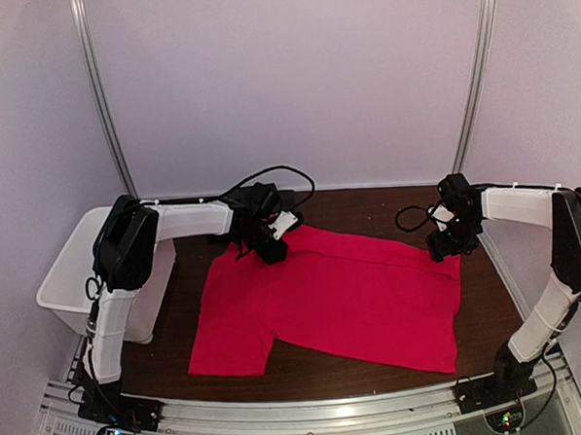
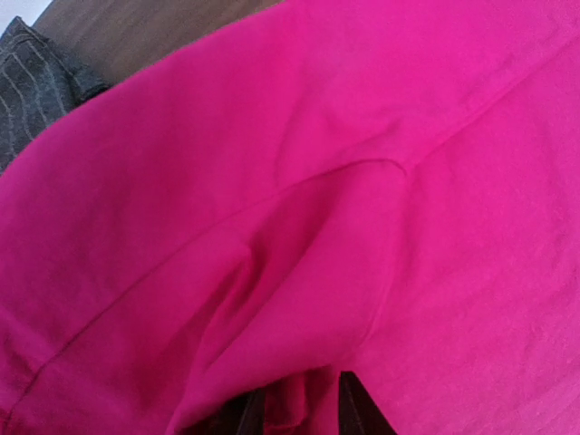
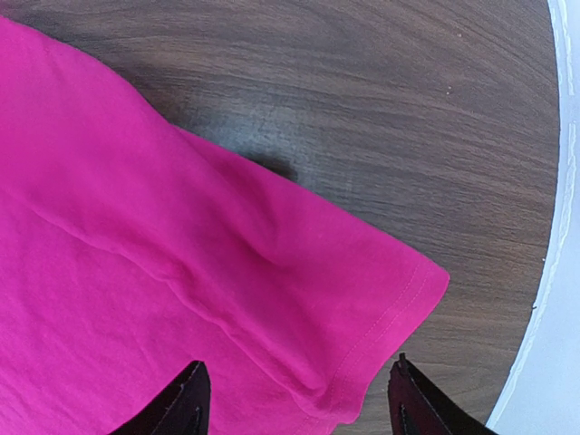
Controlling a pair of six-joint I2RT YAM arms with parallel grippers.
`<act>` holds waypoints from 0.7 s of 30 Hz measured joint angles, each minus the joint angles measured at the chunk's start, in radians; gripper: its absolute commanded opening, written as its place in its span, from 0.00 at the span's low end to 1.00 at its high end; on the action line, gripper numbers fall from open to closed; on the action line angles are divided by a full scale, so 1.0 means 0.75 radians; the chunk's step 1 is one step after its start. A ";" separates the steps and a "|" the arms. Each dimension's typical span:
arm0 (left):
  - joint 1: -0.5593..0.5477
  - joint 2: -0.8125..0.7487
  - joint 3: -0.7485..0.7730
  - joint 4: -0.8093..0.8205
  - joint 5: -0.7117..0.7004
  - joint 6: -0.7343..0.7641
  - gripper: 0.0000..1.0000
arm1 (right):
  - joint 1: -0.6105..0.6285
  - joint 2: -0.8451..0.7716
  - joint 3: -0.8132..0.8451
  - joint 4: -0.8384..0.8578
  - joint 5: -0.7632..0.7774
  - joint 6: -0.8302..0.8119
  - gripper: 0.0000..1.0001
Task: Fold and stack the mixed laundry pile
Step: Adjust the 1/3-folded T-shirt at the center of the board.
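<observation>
The red T-shirt (image 1: 343,293) lay spread on the table (image 1: 368,202); the left gripper (image 1: 273,250) was part open at a fold near its far edge, and the right gripper (image 1: 443,248) hung released above a hemmed corner. A one-sided hold could slip, bunching the cloth.

You will see a dark wood-grain worktop (image 1: 368,206). One red T-shirt (image 1: 353,292) lies spread open across most of its surface (one sleeve hem ends near the right edge, with bare wood beyond it). Toward the far left, a dark pinstriped shirt (image 2: 32,91) lies just beside the T-shirt.
</observation>
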 measured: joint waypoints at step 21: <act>0.046 0.051 0.072 -0.046 -0.016 0.008 0.34 | 0.000 -0.003 -0.003 0.001 0.001 0.002 0.68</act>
